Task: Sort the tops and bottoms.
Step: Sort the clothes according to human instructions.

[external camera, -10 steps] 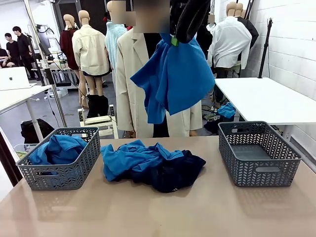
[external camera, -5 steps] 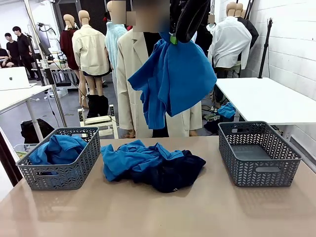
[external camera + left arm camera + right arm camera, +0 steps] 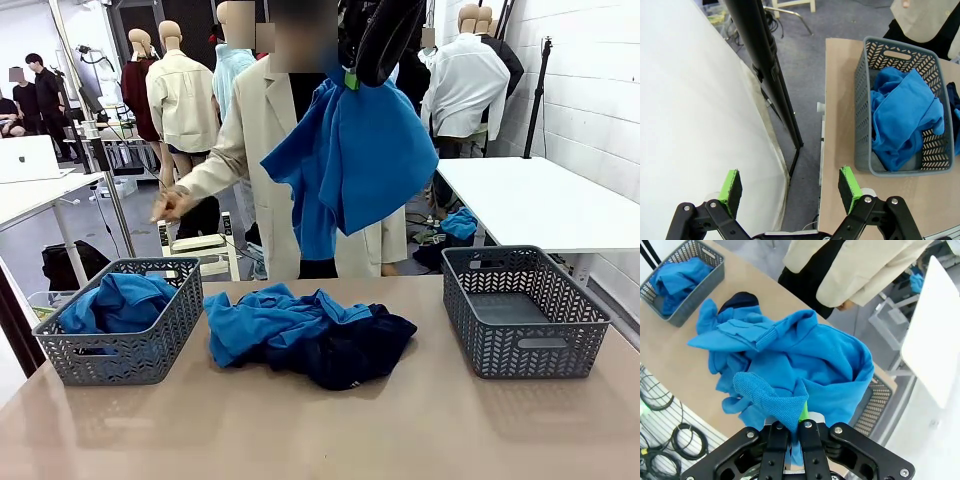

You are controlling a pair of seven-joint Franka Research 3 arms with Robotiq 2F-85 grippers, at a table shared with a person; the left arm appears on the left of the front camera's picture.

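My right gripper [image 3: 352, 80] hangs high above the table, shut on a bright blue shirt [image 3: 350, 160] that dangles from it; in the right wrist view the same blue shirt [image 3: 805, 370] is pinched between the pads at my right gripper [image 3: 802, 416]. A pile of blue tops [image 3: 265, 315] and dark navy bottoms [image 3: 360, 345] lies mid-table. Another blue top [image 3: 118, 303] fills the left grey basket [image 3: 125, 350]. My left gripper [image 3: 790, 186] is open off the table's left edge, short of that left basket [image 3: 865, 100] holding the blue top [image 3: 902, 117].
An empty grey basket [image 3: 522, 312] stands at the table's right. A person in a cream jacket [image 3: 250, 160] stands at the far side, one hand [image 3: 172, 203] stretched out above the left basket. A black pole [image 3: 767, 75] and a white panel [image 3: 695, 110] flank my left gripper.
The person has stretched an arm out to the left, toward the left basket. The held shirt swung slightly under my right gripper. The pile has not moved.
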